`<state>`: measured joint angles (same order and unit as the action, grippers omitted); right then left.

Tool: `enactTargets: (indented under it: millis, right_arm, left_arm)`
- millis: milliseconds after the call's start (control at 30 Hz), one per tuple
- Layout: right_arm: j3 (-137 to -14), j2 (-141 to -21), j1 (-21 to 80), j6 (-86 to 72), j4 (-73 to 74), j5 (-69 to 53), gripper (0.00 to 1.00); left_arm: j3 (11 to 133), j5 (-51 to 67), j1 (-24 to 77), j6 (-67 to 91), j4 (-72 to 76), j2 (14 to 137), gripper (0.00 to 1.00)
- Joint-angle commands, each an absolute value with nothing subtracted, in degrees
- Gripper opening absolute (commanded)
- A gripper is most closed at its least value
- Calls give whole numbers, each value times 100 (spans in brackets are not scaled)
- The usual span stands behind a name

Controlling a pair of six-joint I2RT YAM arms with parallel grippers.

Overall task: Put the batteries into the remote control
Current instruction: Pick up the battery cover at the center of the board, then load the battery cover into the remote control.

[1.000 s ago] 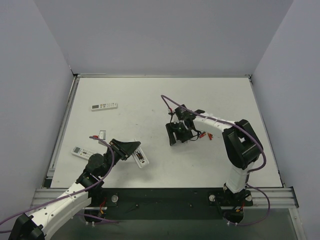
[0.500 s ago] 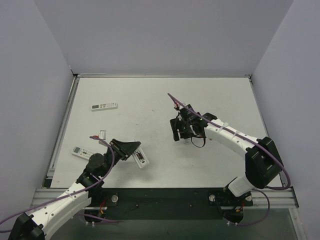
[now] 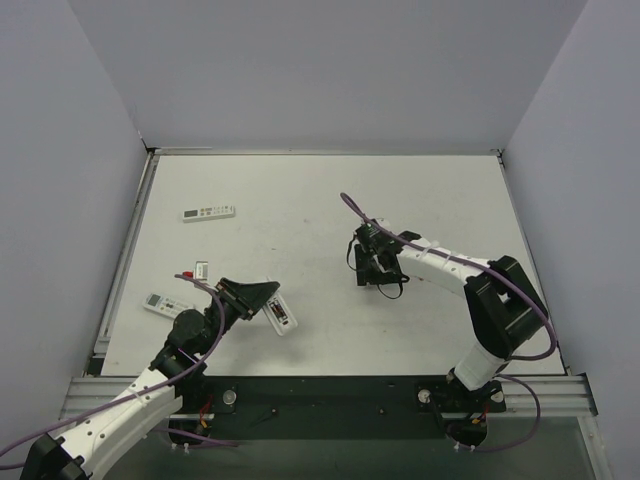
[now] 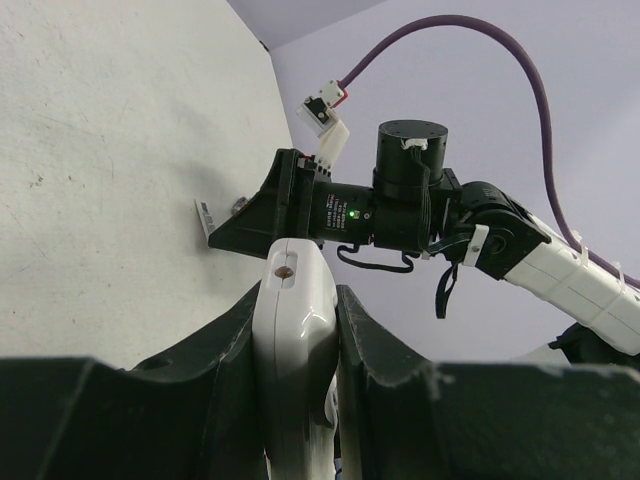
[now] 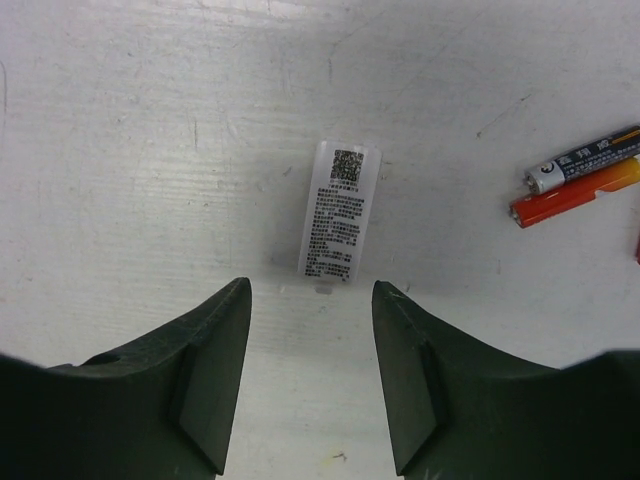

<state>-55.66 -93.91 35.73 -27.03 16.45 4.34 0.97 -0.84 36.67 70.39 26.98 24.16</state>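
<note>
— What's nearest the front edge?
— The left gripper, closed tight on one end of the remote control. That end is lifted off the table.
— And mid-table?
— The right gripper hangs partly open and empty above a small white labelled cover. The batteries lie near the cover, two touching, another red end cut off. Bare table runs on behind.

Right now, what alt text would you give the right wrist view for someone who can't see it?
The open right claw hangs over a small white labelled panel lying flat on the white table. Two batteries lie side by side near the picture's right edge.
</note>
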Motion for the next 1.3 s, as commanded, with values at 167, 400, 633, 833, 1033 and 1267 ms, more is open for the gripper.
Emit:
enactTargets:
  millis: [167, 400, 633, 833, 1033, 1267]
  right_arm:
    - [-5379, -9729, 3647, -3146, 1310, 975, 39]
    - [-5265, -9835, 3647, -3173, 1266, 1090, 35]
    - [-5229, -9703, 3674, -3015, 1239, 1064, 22]
    - [-5457, -9090, 3884, -2497, 1475, 704, 11]
    - [-6142, -8245, 4403, -1688, 2203, 53, 5]
    - [-7373, -8033, 5115, -1257, 3154, -386, 0]
  left_arm:
    - [-510, -132, 3683, 7102, 2821, 2338, 0]
    - [-510, -141, 3683, 7110, 2847, 2364, 0]
    - [-501, -132, 3683, 7110, 2883, 2408, 0]
    - [-519, -114, 3683, 7119, 2979, 2478, 0]
    - [-518, -88, 3683, 7128, 3208, 2698, 0]
    - [-414, -62, 3683, 7128, 3515, 3023, 0]
